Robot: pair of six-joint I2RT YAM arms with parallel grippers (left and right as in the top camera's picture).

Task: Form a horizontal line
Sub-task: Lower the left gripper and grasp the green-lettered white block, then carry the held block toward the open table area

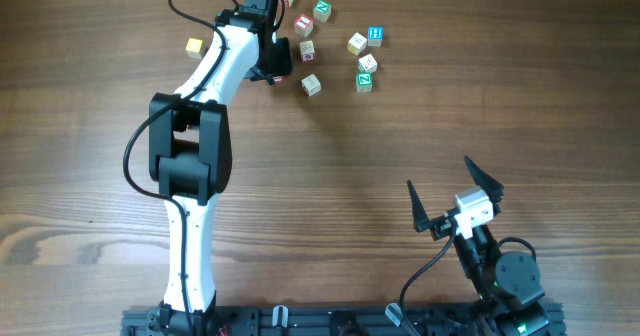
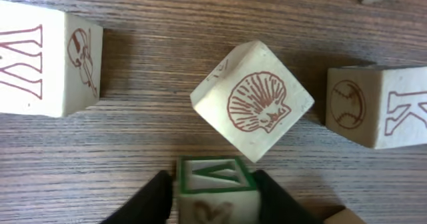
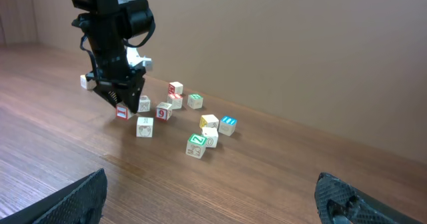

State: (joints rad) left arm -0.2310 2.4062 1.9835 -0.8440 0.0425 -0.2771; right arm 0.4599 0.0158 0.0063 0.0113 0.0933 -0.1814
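Left claw (image 2: 213, 192), partly closed, is closing around a green-faced cube (image 2: 213, 172). Just ahead sits a skewed shell cube (image 2: 253, 101), with a W cube (image 2: 40, 61) and a K cube (image 2: 380, 107) apart on either side: a loose left-to-right spread on the far side of the desk (image 1: 320, 206), no line yet. Right claw (image 1: 438, 174), wide open and empty, is far off.

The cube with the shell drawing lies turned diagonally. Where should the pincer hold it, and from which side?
Come from above with the pincer turned diagonally, closing on two opposite flat side faces of the shell cube, not its corners. The green-framed cube sits close at its bottom corner, so keep the approach vertical.
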